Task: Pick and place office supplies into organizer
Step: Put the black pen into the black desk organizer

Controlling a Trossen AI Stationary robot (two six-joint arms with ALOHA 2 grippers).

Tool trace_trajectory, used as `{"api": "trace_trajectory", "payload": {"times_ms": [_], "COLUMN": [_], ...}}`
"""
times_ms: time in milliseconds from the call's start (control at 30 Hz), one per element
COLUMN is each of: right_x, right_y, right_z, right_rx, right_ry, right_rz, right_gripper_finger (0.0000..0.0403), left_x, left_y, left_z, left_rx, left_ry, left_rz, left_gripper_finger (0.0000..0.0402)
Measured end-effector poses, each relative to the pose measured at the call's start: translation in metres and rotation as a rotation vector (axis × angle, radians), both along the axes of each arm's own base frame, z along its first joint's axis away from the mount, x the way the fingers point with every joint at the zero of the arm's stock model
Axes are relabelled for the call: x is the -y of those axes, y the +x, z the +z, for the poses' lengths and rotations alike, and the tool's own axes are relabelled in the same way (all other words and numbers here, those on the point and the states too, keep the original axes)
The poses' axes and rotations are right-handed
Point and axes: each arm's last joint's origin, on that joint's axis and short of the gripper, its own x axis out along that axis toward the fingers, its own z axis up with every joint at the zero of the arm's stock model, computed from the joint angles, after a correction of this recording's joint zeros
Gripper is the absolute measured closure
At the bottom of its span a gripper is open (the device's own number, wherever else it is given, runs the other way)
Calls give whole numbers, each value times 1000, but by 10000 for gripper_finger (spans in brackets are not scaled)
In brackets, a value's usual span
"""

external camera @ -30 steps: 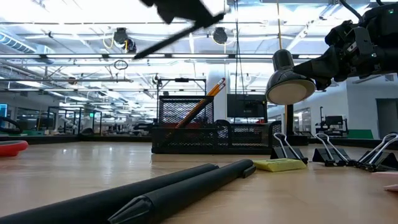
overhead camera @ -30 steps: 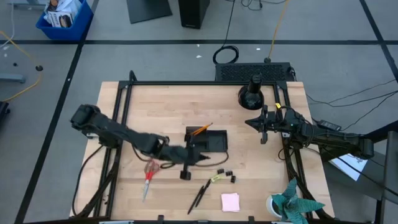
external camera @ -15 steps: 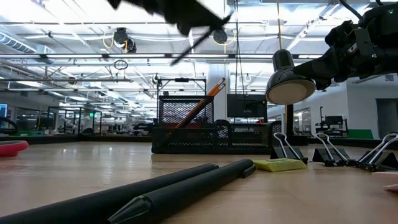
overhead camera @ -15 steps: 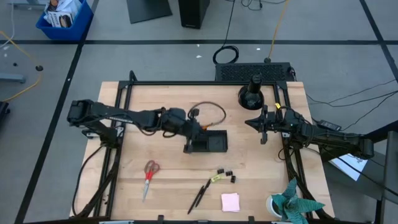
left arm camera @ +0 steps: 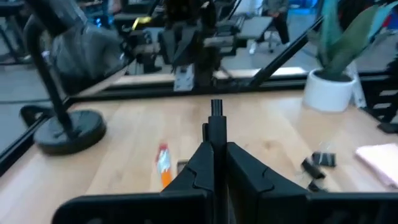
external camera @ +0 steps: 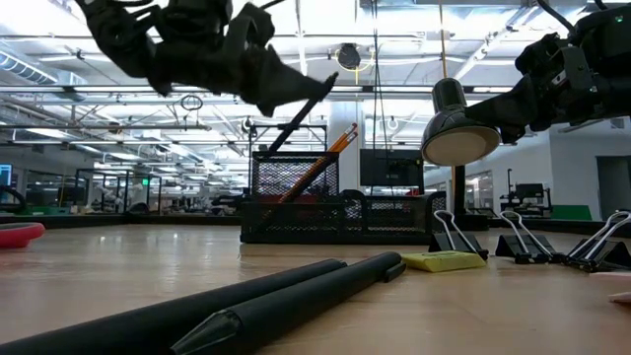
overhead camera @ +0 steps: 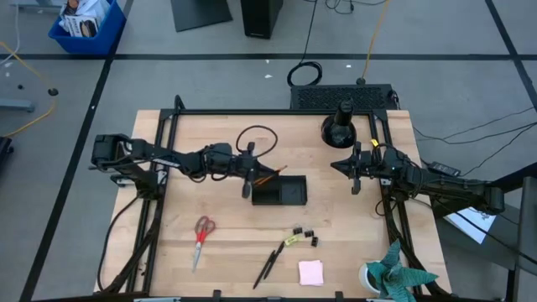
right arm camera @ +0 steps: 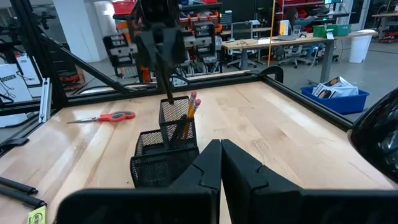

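The left tool [overhead camera: 247,174] pinches a black pen [external camera: 294,123], tilted tip-down over the organizer [overhead camera: 279,192] on the counter [overhead camera: 336,226], likely for dropping beside the pencils [external camera: 320,163]; the right tool [overhead camera: 356,170] waits closed.

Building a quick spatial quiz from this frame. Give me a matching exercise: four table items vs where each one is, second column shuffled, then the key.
Items:
1. black pen
2. scissors
3. sticky-note pad
4. orange pencils

Places:
A. standing in the organizer
B. held by the left gripper above the organizer
C. flat on the table, left-front
D. by the front edge, beside the paper plant

Pairs: 1-B, 2-C, 3-D, 4-A
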Motion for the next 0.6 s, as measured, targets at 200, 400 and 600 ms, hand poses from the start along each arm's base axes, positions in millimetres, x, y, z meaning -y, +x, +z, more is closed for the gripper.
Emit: {"api": "trace_trajectory", "payload": {"times_ms": [200, 400, 600], "right_x": [0, 0, 0], "right_y": [0, 0, 0], "right_z": [0, 0, 0], "right_rx": [1, 1, 1], "right_ry": [0, 0, 1], "right_rz": [0, 0, 0], "right_gripper_finger": [399, 399, 399], "left_x": [0, -2, -3], "left_y": [-3, 6, 11], "left_z": [-5, -22, -43], "left_rx": [8, 16, -55], "left_ry": [5, -10, -44], "left_rz": [25, 37, 49], "left_gripper_finger": [393, 383, 382]}}
